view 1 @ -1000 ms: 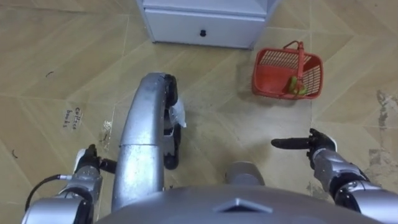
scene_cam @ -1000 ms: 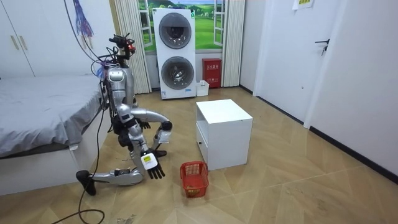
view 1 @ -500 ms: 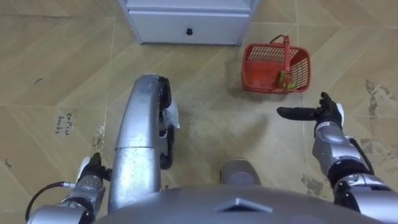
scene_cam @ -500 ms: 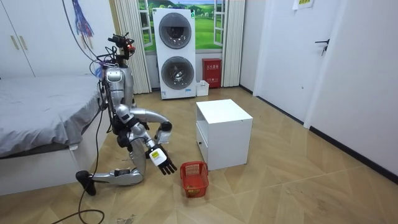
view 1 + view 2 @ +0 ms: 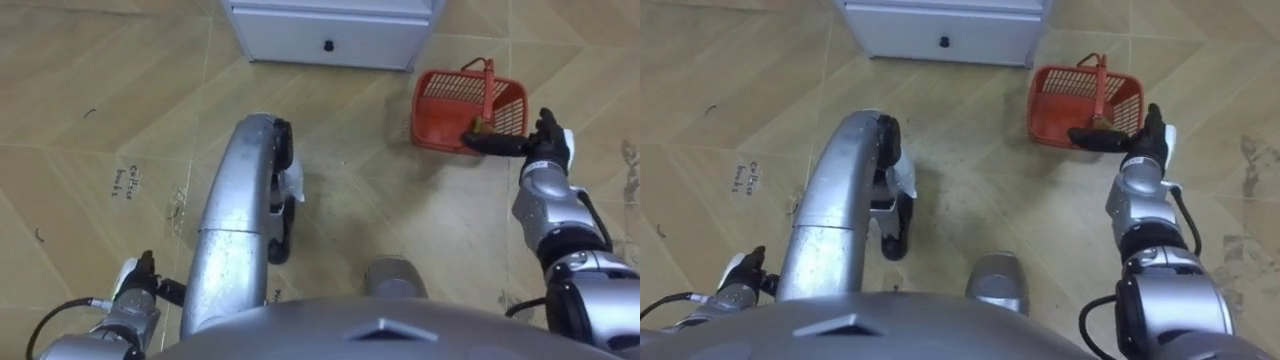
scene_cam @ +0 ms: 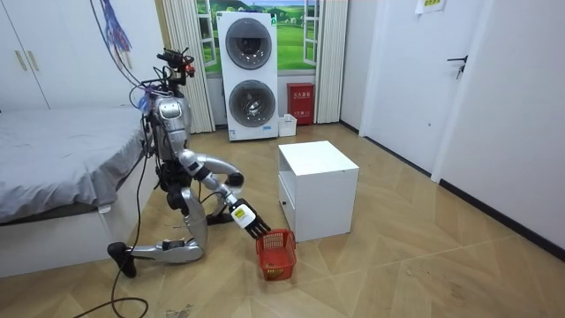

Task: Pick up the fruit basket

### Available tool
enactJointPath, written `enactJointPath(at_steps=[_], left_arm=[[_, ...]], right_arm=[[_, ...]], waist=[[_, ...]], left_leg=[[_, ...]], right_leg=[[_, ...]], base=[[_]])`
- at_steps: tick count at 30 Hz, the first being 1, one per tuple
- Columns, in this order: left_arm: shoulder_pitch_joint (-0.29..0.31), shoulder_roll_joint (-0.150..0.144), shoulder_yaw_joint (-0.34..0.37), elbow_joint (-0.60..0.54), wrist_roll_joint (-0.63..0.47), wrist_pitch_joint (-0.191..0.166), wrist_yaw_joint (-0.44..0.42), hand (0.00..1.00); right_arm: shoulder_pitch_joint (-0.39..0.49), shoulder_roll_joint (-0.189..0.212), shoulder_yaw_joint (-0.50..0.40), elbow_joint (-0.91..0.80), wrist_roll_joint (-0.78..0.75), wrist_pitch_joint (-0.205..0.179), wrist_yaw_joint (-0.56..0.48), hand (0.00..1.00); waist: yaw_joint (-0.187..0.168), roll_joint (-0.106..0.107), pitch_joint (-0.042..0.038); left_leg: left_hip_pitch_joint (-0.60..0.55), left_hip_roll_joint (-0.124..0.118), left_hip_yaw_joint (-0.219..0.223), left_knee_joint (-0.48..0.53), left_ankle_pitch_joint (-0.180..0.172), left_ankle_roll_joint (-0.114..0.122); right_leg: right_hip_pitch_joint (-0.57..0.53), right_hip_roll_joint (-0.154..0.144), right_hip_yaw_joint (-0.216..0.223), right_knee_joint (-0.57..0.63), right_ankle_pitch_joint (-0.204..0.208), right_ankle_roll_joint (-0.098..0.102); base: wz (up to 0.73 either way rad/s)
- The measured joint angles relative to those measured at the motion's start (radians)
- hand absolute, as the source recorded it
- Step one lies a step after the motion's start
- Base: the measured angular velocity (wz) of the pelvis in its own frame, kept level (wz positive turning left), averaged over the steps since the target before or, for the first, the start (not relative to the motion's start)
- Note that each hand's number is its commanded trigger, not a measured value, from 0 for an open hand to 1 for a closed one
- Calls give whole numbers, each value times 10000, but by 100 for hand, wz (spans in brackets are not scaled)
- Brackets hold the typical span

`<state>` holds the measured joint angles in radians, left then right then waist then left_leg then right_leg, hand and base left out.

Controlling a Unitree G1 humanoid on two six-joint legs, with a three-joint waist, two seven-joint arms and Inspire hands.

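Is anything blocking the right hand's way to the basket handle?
Nothing visible does. The right hand, fingers straight, is at the near rim of the red basket, and the upright handle rises just beyond its fingertips.

- Both eye views look steeply down from the robot's head at the floor [image 5: 90, 100] close below, from spots just beside each other.
- The room view stands well off and takes in the whole robot.
- All three share the red basket [image 5: 437, 92] and the white cabinet [image 5: 330, 40].
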<state>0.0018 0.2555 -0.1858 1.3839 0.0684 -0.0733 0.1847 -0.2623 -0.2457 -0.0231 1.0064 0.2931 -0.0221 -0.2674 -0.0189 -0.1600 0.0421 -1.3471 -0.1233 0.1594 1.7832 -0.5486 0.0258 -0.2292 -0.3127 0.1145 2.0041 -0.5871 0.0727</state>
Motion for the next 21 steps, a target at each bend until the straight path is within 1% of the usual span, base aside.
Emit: enactJointPath(at_steps=[2,3,4,6,7,9,10,11,12,13,14,15,17,18,20,21], left_arm=[[29,35,-181,4,-13,11,-17,0],[38,66,-196,3,-14,9,-34,0],[37,83,-194,5,-14,10,-44,0],[52,172,-253,14,-12,23,-225,0],[60,199,-261,13,-11,25,-263,0],[71,353,-243,7,-11,20,-490,0],[90,391,-250,8,-12,26,-520,0],[122,466,-247,7,-14,43,-626,0],[126,495,-243,4,-14,54,-655,0],[140,546,-242,-2,-14,74,-701,0],[147,609,-246,-20,-13,90,-762,0],[191,695,-247,-95,-12,106,-858,0],[364,792,-249,-344,-12,111,-908,0],[399,830,-260,-374,-12,134,-959,0],[395,887,-294,-436,-15,184,-1090,0],[404,903,-432,-440,-140,217,-1124,0]], right_arm=[[-163,-81,7,52,163,0,120,0],[-263,-178,7,55,218,-1,192,0],[-306,-228,7,68,217,-1,208,0],[-410,-481,12,106,214,-5,276,0],[-465,-546,12,156,214,-19,317,0],[-662,-960,12,590,668,-65,558,0],[-690,-1074,14,648,839,-66,628,0],[-736,-1314,12,800,1094,-71,716,0],[-734,-1448,12,866,1186,-71,744,0],[-736,-1709,13,902,1324,-74,755,0],[-738,-1912,17,961,1400,-99,788,0],[-779,-2088,19,1184,1438,-117,875,0],[-864,-2307,64,1387,1626,-115,1014,0],[-934,-2434,192,1537,1756,-116,1089,0],[-1038,-2575,338,1764,1904,-114,1166,0],[-1138,-2602,413,2022,2008,-112,1200,0]], waist=[[20,15,18],[95,-4,26],[145,-12,46],[358,-21,62],[400,-19,65],[600,-19,68],[631,-20,71],[740,-14,79],[799,-13,80],[876,11,100],[989,23,142],[1071,16,148],[1146,67,179],[1210,100,171],[1294,151,197],[1324,175,213]], left_leg=[[-119,-96,1,-47,70,-1],[-217,-128,14,-82,113,-2],[-232,-133,25,-90,120,3],[-251,-143,49,-92,119,4],[-258,-142,47,-92,119,4],[-284,-145,40,-91,129,20],[-301,-145,41,-91,136,23],[-324,-142,58,-92,145,31],[-342,-142,69,-91,150,42],[-390,-143,85,-91,172,75],[-408,-136,95,-84,177,83],[-422,-135,110,-84,180,90],[-458,-128,130,-84,195,116],[-528,-111,154,-85,216,125],[-651,-119,200,-102,281,170],[-674,-124,266,-131,310,207]], right_leg=[[-51,-35,-78,-15,0,2],[-149,-71,-109,-5,-1,-1],[-162,-83,-106,-6,-1,-1],[-173,-103,-113,-27,0,0],[-180,-100,-111,-24,0,0],[-191,-92,-135,-16,-1,2],[-206,-96,-141,-10,-1,2],[-230,-123,-186,5,-1,2],[-250,-150,-220,14,-1,1],[-289,-165,-239,25,-3,2],[-315,-172,-234,36,-4,2],[-329,-186,-239,36,-4,2],[-370,-195,-236,55,-4,4],[-467,-205,-202,92,-4,4],[-631,-223,-159,165,-7,7],[-671,-306,-139,174,-24,31]], base=[[19],[15],[8],[0],[0],[0],[0],[0],[0],[0],[0],[0],[0],[0],[0],[4]])
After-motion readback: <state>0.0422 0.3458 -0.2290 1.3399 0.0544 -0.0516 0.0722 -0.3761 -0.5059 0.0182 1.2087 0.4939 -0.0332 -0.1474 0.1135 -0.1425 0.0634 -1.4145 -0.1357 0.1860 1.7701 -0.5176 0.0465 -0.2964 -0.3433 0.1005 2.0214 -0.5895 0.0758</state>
